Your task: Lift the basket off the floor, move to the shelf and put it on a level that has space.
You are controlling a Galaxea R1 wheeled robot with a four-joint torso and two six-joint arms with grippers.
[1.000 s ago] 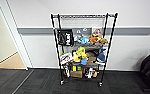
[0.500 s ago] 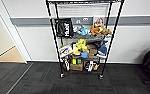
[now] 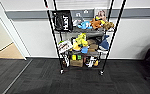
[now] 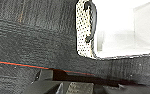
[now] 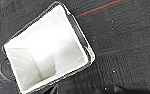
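1. One basket (image 5: 47,50), white-lined, seen from above by both wrist cameras against dark carpet (image 5: 126,45); looks carried, judged not seen; long axis diagonal in right wrist view.
2. Black loop handle (image 4: 91,22) close to left wrist; left arm judged nearer.
3. Finger opening, either arm: cannot tell.
4. One shelf (image 3: 82,37) directly ahead.

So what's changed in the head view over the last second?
The whole view has shifted: the shelf now looms larger and its top runs off the picture, so the camera has come closer; nothing on the rack has moved. The toys and boxes on its tiers sit as before. The wrist views show the basket over dark carpet.
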